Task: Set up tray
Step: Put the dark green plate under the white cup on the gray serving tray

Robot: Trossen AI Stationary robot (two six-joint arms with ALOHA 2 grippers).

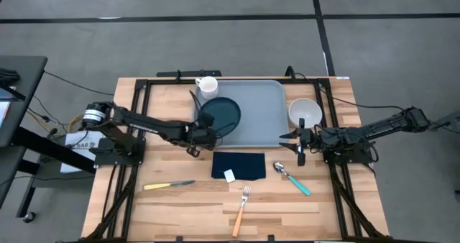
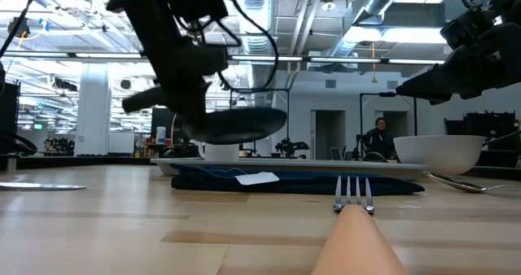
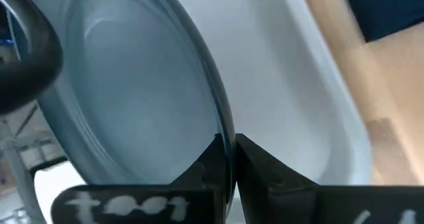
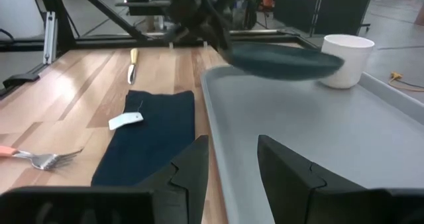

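Note:
The light blue-grey tray [image 1: 262, 117] lies at the table's far middle and also shows in the right wrist view [image 4: 318, 131] and low view [image 2: 309, 165]. My left gripper [image 1: 205, 133] is shut on a dark round plate [image 1: 221, 113], which hovers over the tray's left part [image 2: 236, 124]. My right gripper [image 1: 298, 147] is open just off the tray's right near corner and touches nothing [image 4: 232, 161]. A white mug [image 1: 207, 87] stands at the tray's far left corner. A white bowl [image 1: 305, 112] rests on the table right of the tray. My left gripper pinches the plate's rim [image 3: 224, 141] between its two fingers, on the plate's near left side. It comes slanting steeply down from the table's left. The plate is lifted clear above the tray [image 3: 278, 71] and is about level.
A dark navy folded napkin [image 1: 238, 165] with a white tag [image 1: 229, 175] lies near the tray's front. A teal-handled spoon [image 1: 291, 178], an orange-handled fork [image 1: 241, 207] and a yellow-handled knife [image 1: 169, 186] lie on the near wood. A person [image 2: 379, 137] stands far behind.

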